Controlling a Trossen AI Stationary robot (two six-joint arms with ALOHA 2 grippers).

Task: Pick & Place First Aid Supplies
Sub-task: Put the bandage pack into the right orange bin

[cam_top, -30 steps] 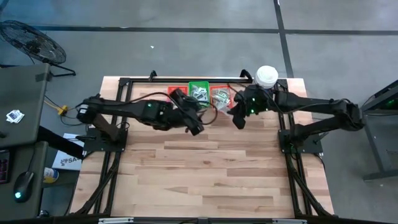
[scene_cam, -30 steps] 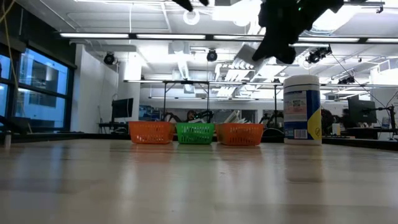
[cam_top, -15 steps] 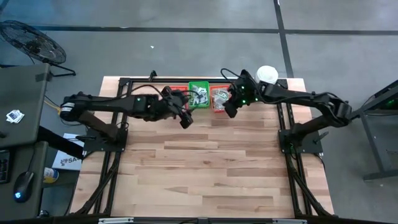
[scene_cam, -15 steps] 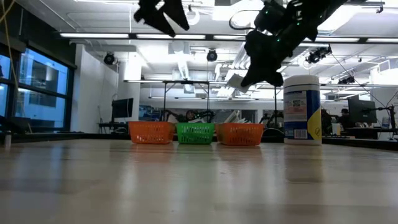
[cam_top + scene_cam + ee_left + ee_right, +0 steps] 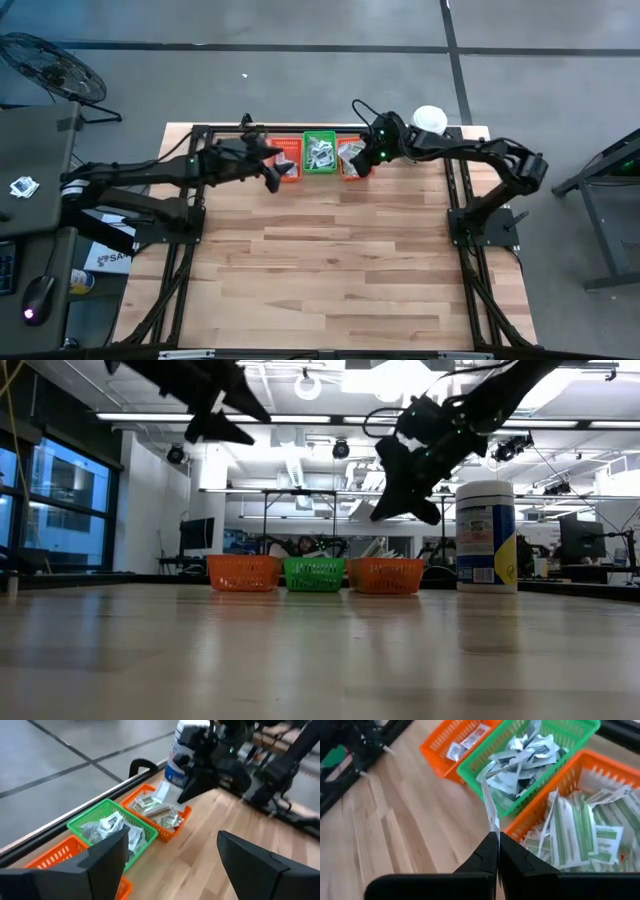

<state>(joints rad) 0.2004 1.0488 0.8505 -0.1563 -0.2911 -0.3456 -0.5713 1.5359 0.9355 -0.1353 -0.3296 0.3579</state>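
The right tool (image 5: pixel 494 851) hangs above the worktop (image 5: pixel 330 270), its two dark fingers pinched together on a thin white paper packet (image 5: pixel 489 805). The packet stands up from the fingertips like a narrow strip, held by its lower end. It looks very light and limp, likely to bend or flutter, and slippery enough to slide out if gripped at the very edge; a hold across the flat faces near the middle would seem safer.

Taking the green mesh basket (image 5: pixel 555 735) as the landmark: the right tool hovers just beside it, over the orange mesh basket (image 5: pixel 580 770) on its far side from the left arm. The green basket holds a heap of crumpled squarish white packets (image 5: pixel 520 760). That orange basket holds narrow green-and-white strip packets (image 5: pixel 585 830). A second orange mesh basket (image 5: pixel 455 740), on the green basket's other side, holds only a few packets.

The left tool (image 5: pixel 170 855) hovers in the air above the second orange basket, its fingers spread apart and holding nothing.

Beyond the strip-filled orange basket, farther from the green one, stands a tall white cylindrical tub with a blue label (image 5: pixel 485 535).
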